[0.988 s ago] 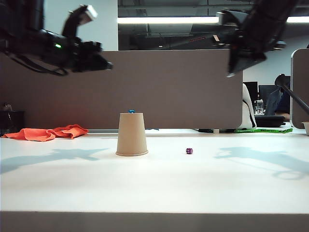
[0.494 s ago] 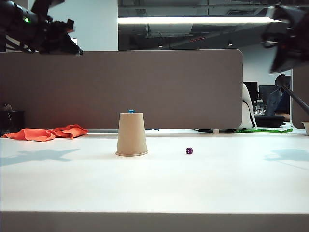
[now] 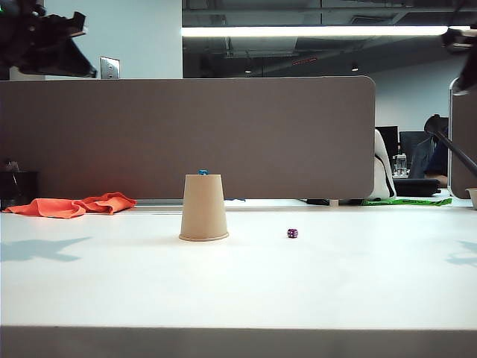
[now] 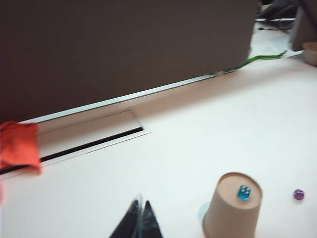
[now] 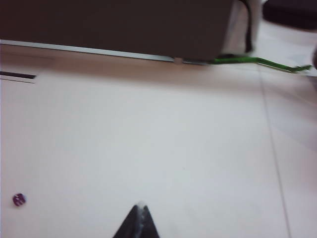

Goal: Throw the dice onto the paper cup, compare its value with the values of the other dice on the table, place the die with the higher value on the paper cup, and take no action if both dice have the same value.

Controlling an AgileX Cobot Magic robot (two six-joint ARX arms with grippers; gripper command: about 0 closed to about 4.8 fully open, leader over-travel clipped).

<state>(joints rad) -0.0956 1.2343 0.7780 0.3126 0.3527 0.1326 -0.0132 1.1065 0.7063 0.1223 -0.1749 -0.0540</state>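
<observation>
Left pincer (image 4: 140, 218): jaws together, empty, high above the counter (image 3: 238, 283) at the upper left of the exterior view. Right pincer (image 5: 139, 220): jaws together, empty, high at the upper right edge of that view. Both well apart from the task items.

Paper cup (image 3: 203, 207): upside down, wide rim on the counter, left of centre. Light blue die (image 4: 243, 192) rests on the cup's flat top. Dark purple die (image 3: 292, 233) lies on the counter right of the cup, apart from it. Orange cloth (image 3: 71, 204) at far left, by the partition.
</observation>
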